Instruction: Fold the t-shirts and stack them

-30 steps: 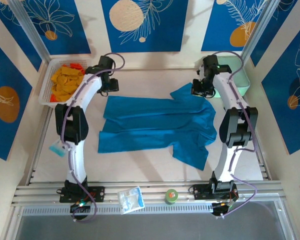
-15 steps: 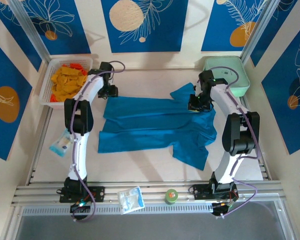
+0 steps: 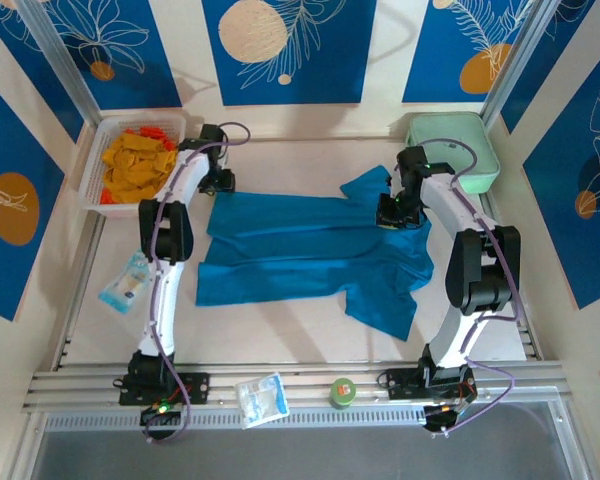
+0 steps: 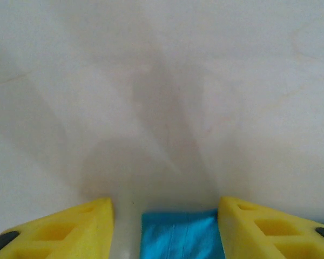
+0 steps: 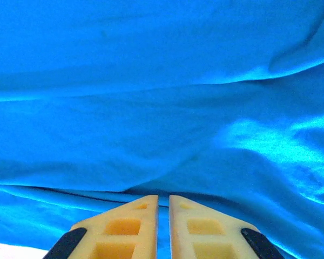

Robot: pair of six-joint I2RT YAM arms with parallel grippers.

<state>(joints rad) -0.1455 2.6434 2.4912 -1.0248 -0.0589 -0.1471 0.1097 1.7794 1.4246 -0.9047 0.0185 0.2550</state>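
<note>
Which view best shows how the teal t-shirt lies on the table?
Top external: the whole t-shirt lies spread out, both sleeves visible. Right wrist shows a close-up of its folds; left wrist catches one corner.

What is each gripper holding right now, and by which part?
Right gripper is nearly closed above the teal t-shirt, holding nothing. Left gripper is open, straddling the shirt's far-left corner, holding nothing.

Beyond the far edge of the t-shirt [image 3: 310, 250] you have bare table [image 3: 300, 165] to pass over, between the left arm [image 3: 165, 240] and the right arm [image 3: 475, 260]. Off its far-left corner the white basket [image 3: 87, 190] blocks you; off its far-right corner, the mint-green case [image 3: 480, 160]. A small packet [image 3: 127, 283] lies left of it. Its near side is bare up to the rail [image 3: 300, 375], where a clear packet [image 3: 258, 398] and a green round thing [image 3: 342, 392] sit.
</note>
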